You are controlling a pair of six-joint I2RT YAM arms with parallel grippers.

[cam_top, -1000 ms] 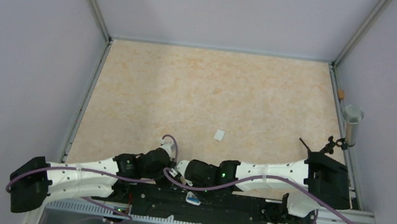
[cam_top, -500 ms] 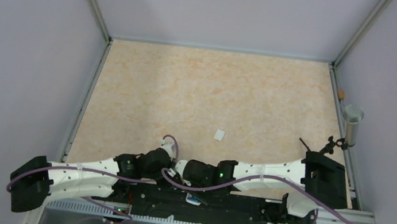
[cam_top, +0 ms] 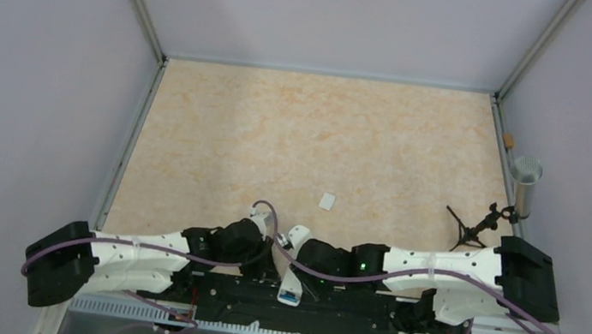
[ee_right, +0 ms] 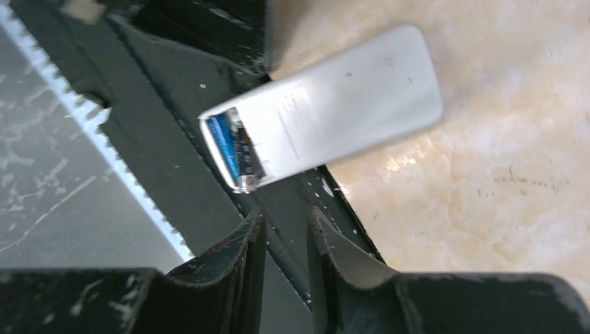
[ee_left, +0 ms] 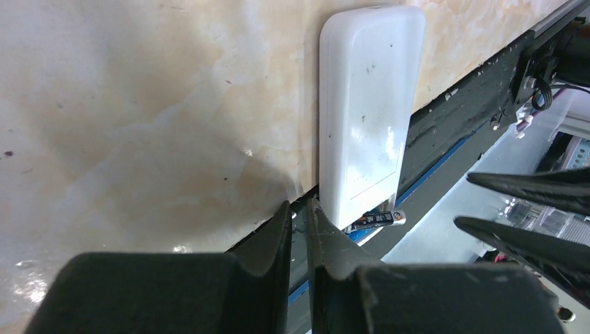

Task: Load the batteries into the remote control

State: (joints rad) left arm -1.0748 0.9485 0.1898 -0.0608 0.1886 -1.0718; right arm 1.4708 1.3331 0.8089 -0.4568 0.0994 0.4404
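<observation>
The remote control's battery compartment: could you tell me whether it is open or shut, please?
Open. The remote control lies back up, and its uncovered end shows the blue battery beside the dark battery.

Remote control (cam_top: pixel 290 291) between left arm (cam_top: pixel 143 255), right arm (cam_top: pixel 426 266), overhanging base rail (cam_top: pixel 343 311); open above.

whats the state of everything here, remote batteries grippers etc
remote control: back up, near end hanging over the edge of the table, battery compartment uncovered
batteries: both sitting in the open compartment
small white piece: loose on the table, apart from the remote control
left gripper: nearly closed, empty
right gripper: slightly open, empty
</observation>
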